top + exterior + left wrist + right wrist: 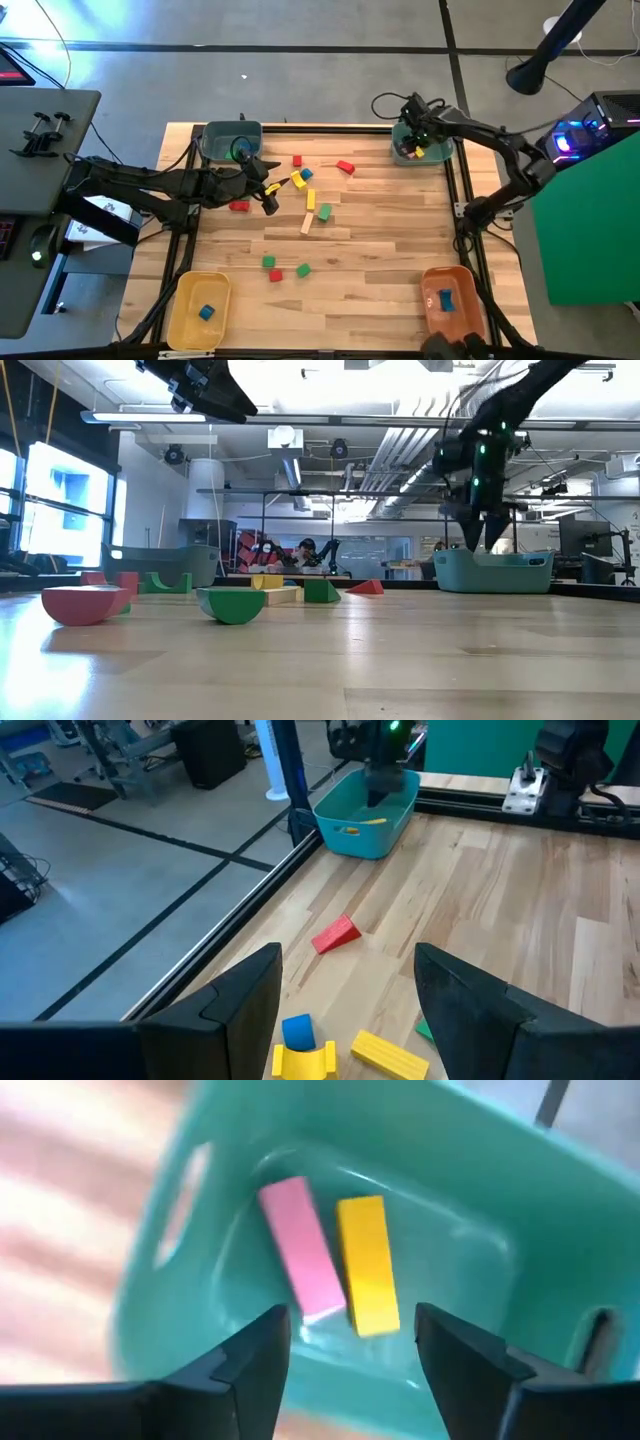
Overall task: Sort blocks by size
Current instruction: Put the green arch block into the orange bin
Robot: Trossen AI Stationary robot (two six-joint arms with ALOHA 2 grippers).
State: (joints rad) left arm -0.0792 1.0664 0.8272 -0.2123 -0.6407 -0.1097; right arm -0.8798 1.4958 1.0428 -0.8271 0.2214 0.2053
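The wooden table carried loose blocks scattered over its middle, teal bins at two corners, yellow bin and orange bin at the others

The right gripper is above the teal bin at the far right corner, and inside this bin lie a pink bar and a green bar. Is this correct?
Not quite. The right gripper is above the teal bin, but the bar beside the pink bar is a yellow bar, not green. The right wrist view shows it.
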